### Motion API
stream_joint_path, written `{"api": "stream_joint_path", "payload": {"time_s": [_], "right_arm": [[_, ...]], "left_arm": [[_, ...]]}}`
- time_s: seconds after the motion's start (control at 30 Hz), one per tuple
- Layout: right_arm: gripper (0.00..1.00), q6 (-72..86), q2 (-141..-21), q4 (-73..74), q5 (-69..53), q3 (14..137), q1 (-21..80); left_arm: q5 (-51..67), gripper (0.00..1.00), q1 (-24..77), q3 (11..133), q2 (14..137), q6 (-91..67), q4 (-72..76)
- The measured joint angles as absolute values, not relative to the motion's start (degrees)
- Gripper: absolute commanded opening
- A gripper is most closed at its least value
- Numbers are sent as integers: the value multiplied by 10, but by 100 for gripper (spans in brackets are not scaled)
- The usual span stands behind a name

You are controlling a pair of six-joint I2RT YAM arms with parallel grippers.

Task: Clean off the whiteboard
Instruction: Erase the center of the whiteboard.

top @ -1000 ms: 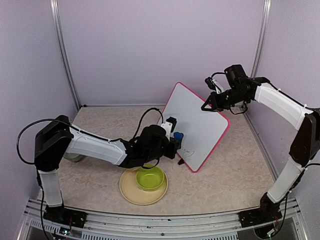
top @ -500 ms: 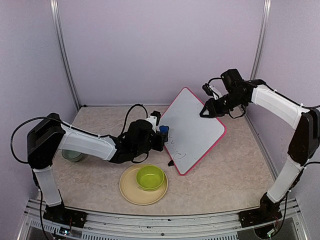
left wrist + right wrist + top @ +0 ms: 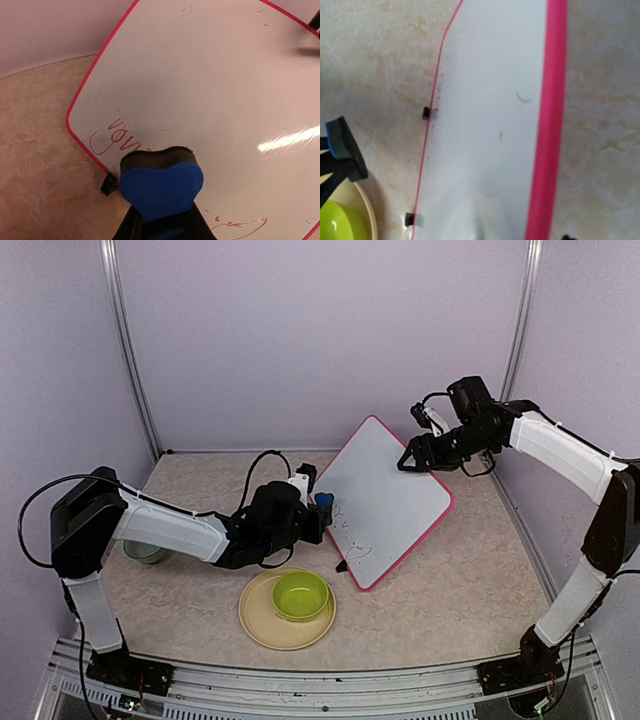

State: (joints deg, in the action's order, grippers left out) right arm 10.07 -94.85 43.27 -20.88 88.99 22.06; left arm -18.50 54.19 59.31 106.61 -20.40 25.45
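a: top external first. where to find the whiteboard [image 3: 390,502]?

b: right of centre on the table [image 3: 470,580], propped at a tilt on two small black feet, with a pink-red frame all round. carrying scribbles near the lower left corner.

a: and relative to the left gripper [image 3: 306,512]?

b: just to the right of it. clamped shut on a blue eraser [image 3: 323,502], held up at the board's left edge. from the left wrist, seeing the felt side in front of the lower left part of the board, right beneath a red scribble [image 3: 122,142]. can't tell contact from a thin gap.

a: right gripper [image 3: 404,464]?

b: up at the board's upper right edge, well apart from the eraser. can't make out how wide the jaws stand, nor whether touching the frame. from the right wrist, looking down along the pink rim and the white face, with both feet on the far edge.

a: anything else close by?

b: a beige plate [image 3: 262,628] with a green bowl [image 3: 300,597] on it, near the board's lowest corner and just in front of the left arm. also a small container [image 3: 145,552] partly hidden by that arm, over by the left wall.
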Motion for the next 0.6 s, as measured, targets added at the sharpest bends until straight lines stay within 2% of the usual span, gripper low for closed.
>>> {"api": "stream_joint_path", "payload": {"time_s": [0.3,0.47,0.6], "right_arm": [[73,130,-864,390,-165,846,209],[74,173,-738,322,-136,695,208],[80,212,-608,240,-118,552,208]], "left_arm": [[-196,1,531,576,1037,-204,255],[-203,1,520,548,1002,-206,256],[-209,1,507,524,975,-206,257]]}}
